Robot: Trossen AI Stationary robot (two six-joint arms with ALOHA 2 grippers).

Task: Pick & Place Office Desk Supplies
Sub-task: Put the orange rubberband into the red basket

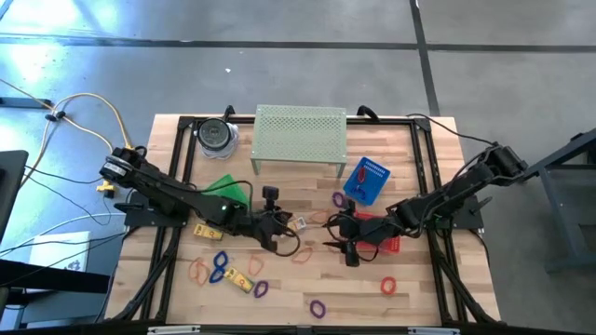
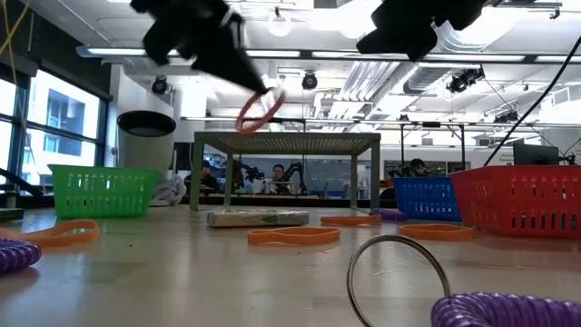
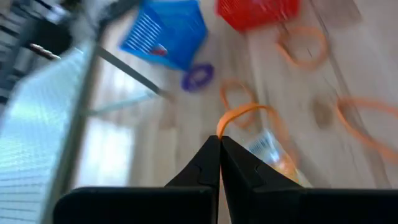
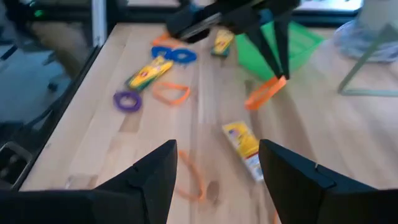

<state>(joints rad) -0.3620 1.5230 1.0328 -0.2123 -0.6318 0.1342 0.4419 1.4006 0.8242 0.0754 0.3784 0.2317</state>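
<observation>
An orange-tan band loop (image 2: 261,111) hangs in the air in front of the pale green stand (image 2: 286,141), with my left gripper (image 3: 219,142) shut on it. In the high view that gripper (image 1: 279,237) is at the table's middle. My right gripper (image 4: 214,180) stands open just to its right, near the red basket (image 1: 382,233), with nothing between its fingers. A yellow oblong piece (image 4: 244,148) and more orange bands (image 4: 171,93) lie flat on the wood below. My left gripper pinches one short stretch of the orange-tan band's loop (image 3: 222,127) between the free ends of its two fingers. The fingers slant downward toward the table's right side. The rest of the loop (image 4: 266,92) hangs below the fingertips, lifted clear of the table.
A green basket (image 1: 228,191), a blue basket (image 1: 366,180) and the red basket stand around the middle. The dark-lidded jar (image 1: 216,135) is at the far left. Purple (image 1: 318,306), blue (image 1: 220,265) and red (image 1: 388,285) bands and yellow pieces (image 1: 240,279) lie scattered near the front.
</observation>
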